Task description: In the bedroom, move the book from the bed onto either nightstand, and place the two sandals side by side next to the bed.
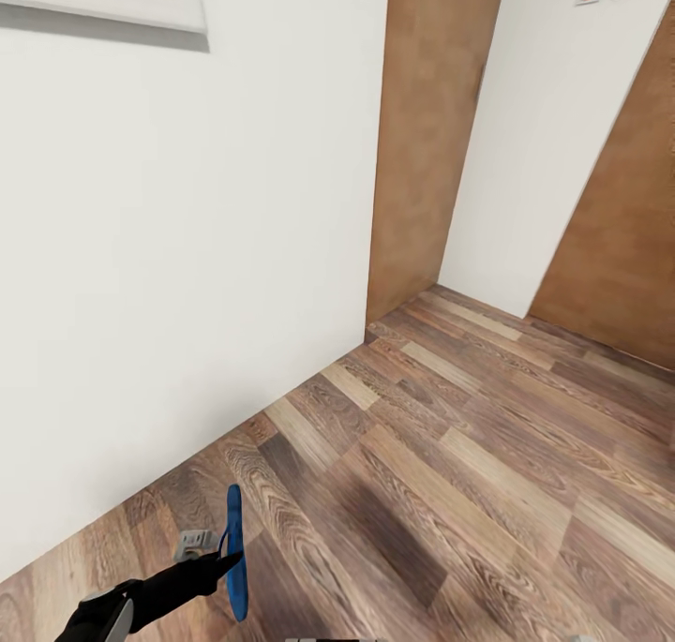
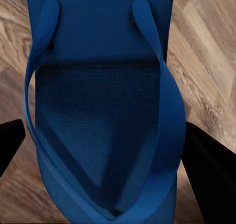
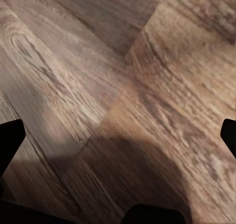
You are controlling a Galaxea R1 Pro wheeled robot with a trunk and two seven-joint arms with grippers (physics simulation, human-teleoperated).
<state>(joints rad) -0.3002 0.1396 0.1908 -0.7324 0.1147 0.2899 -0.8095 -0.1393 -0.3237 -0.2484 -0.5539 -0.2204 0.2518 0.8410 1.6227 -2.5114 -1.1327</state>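
Observation:
A bright blue sandal hangs edge-on above the wood floor at the lower left of the head view, with my left gripper shut on it. In the left wrist view the sandal shows its sole and straps between two dark fingertips. My right gripper stands open above bare floor planks, its dark fingertips far apart with nothing between them. The bed, book, nightstands and second sandal are out of view.
A white wall runs close along the left. A brown wooden panel stands at the corner, with a second white wall and a brown door beyond. Wood-plank floor stretches to the right.

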